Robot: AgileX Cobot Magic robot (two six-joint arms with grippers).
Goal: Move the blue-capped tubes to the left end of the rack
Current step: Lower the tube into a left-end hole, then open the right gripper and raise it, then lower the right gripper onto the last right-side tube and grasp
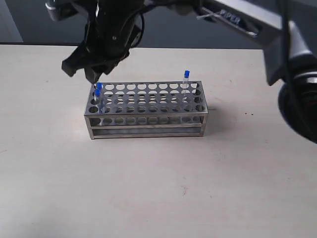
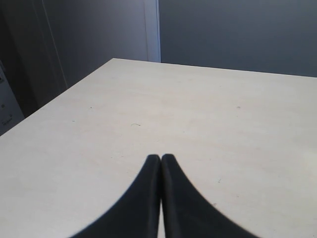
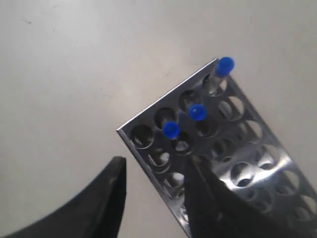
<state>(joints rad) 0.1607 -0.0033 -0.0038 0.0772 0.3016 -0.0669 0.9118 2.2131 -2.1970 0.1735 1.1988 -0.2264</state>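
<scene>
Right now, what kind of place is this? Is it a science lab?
Probably a lab workbench, though little of the room shows. A shiny metal test-tube rack holds blue-capped tubes, and a black robot arm reaches over it on a plain pale table.

Bare counter [image 1: 158, 198] fills the lower frame. At upper left the right tool [image 1: 81, 72] hangs over the rack [image 1: 148, 119] at its left end, above the blue-capped tubes [image 1: 97, 91]; the lone tube [image 1: 186, 77] further right stands unblocked.

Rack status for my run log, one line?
right pincer: open over rack left end | blue-capped tubes left end: three | right end: one | left pincer: shut
</scene>
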